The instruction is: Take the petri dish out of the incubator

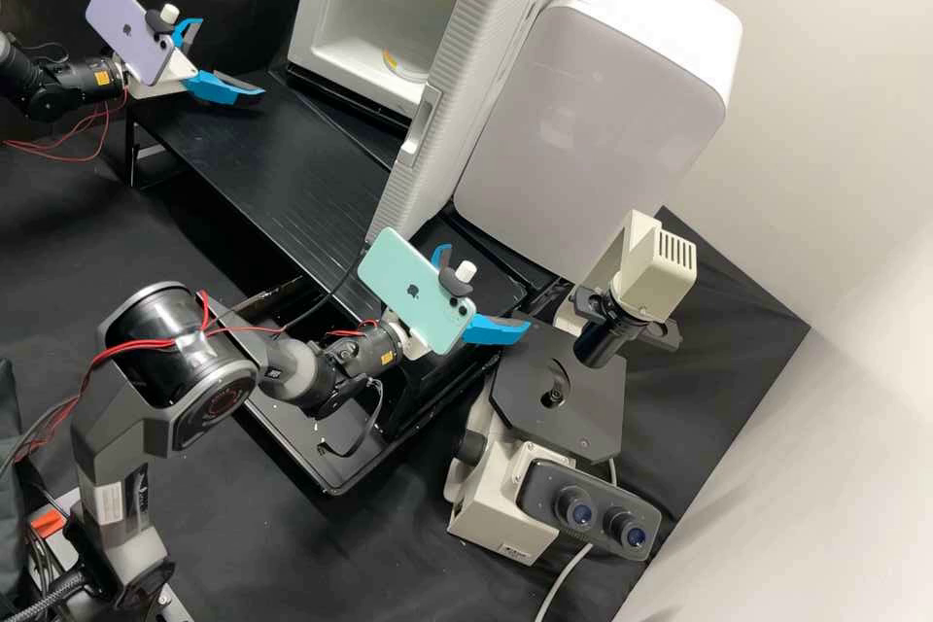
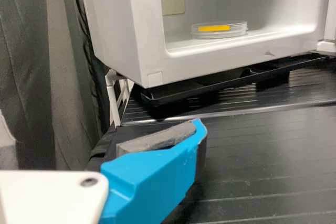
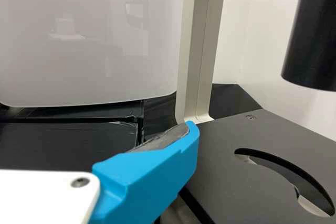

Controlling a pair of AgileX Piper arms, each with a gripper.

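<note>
Well inside the open white incubator [image 1: 362,15] [image 2: 121,35], a clear petri dish [image 1: 406,66] [image 2: 219,29] with a yellow label on its side rests on the chamber floor, toward the side where the ribbed door [image 1: 476,68] hangs open. The left gripper [image 1: 255,93] [image 2: 194,129] hovers over the black slatted bench [image 1: 282,165] [image 2: 273,145] near its far left corner, in front of the chamber opening and well apart from the dish, blue fingers spread apart with nothing between them. The right gripper [image 1: 523,323] [image 3: 189,129], likewise open and empty-handed, sits at the edge of the black stage [image 1: 564,398] [image 3: 247,150] of a pale microscope [image 1: 525,496], just below a tall white cabinet [image 1: 603,107] [image 3: 89,35] standing beside the incubator at the bench's right end.
</note>
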